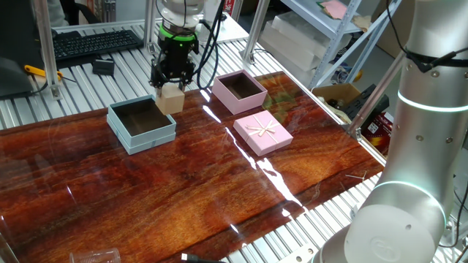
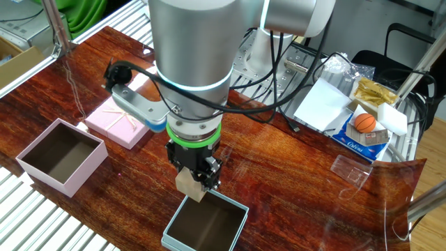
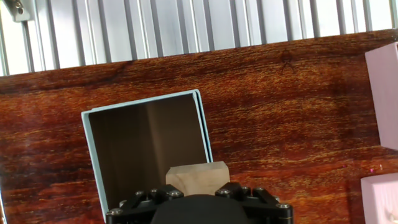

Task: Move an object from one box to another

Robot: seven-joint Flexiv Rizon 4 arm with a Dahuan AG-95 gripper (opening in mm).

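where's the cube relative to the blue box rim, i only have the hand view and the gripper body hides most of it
Observer: In one fixed view the wooden cube hangs in the air by the right rim of the pale blue-grey box, above rim level, not inside yet.
Operator: is the grip ok
Observer: The other fixed view shows the gripper shut on the cube's upper part, with the lower half sticking out below the fingers.
Operator: pink box empty?
Observer: Yes, the pink box shows only its dark interior. Its lid with the ribbon bow lies flat on the table, farther from that camera and apart from both boxes.
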